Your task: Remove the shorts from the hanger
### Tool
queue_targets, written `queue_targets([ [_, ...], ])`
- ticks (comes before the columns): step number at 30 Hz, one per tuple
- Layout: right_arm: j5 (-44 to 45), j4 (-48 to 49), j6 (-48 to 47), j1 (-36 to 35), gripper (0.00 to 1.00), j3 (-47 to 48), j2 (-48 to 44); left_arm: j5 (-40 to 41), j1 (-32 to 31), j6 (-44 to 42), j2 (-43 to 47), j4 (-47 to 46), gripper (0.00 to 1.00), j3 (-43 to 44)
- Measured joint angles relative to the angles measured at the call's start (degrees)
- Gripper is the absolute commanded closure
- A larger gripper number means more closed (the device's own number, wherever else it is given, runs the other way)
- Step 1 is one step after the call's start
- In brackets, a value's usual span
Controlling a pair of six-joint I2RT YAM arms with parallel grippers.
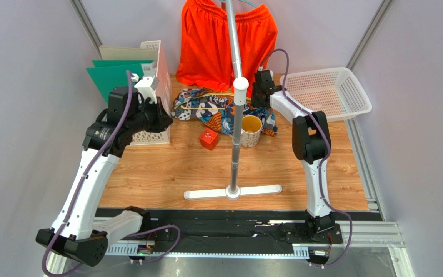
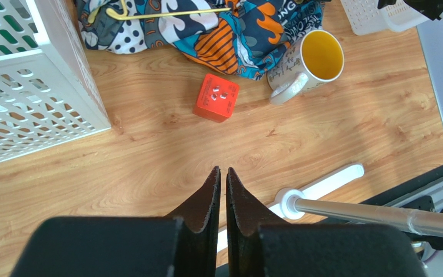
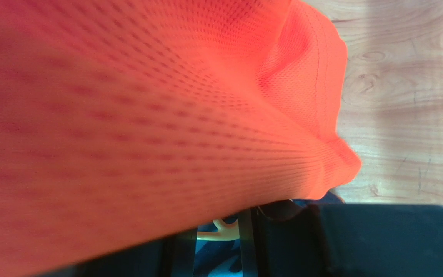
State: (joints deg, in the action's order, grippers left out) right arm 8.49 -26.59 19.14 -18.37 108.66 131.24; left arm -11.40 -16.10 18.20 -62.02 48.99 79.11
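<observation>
I see 2 pairs from here. The orange shorts [image 1: 218, 46] hang at the far edge of the table [image 1: 166, 167], behind the rack pole [image 1: 236, 115]. My right gripper [image 1: 262, 75] is up against their lower right hem. In the right wrist view the orange mesh drapes over the fingers and fills well over half the frame. Those jaws are part open, not clamped on the cloth.

The printed shorts [image 1: 206, 109] lie crumpled on the table just in front of the orange pair. A yellow hanger [image 2: 166, 12] rests across them, and a mug [image 1: 251, 130] touches their near right side.

My left gripper [image 2: 222, 179] hovers over bare wood beside the white crate [image 1: 154, 86], nearer than a red cube [image 1: 209, 138]. Its jaws are pressed almost together with nothing between them, well apart from both pairs.
</observation>
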Motion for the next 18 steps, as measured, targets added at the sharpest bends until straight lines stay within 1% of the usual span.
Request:
queue_targets([
  [5,-0.02,0.74,-1.88,-0.2,0.76,0.22,1.57,0.42,-0.39,-0.52,0.11,0.07,0.9,0.0],
  [11,0.07,1.01,-3.58,-0.37,0.73,0.26,3.06,1.05,-0.52,-0.52,0.39,0.15,0.9,0.0],
  [15,0.59,1.44,-4.02,-0.7,0.73,1.2,4.09,1.25,-1.01,-0.39,0.81,1.07,0.9,0.0],
  [16,0.68,1.49,-4.02,-0.74,0.74,1.55,4.37,1.22,-1.07,-0.37,0.81,1.2,0.9,0.0],
  [18,1.07,1.57,-4.02,-1.07,0.78,2.49,5.11,1.18,-1.16,-0.22,0.81,1.46,0.9,0.0],
])
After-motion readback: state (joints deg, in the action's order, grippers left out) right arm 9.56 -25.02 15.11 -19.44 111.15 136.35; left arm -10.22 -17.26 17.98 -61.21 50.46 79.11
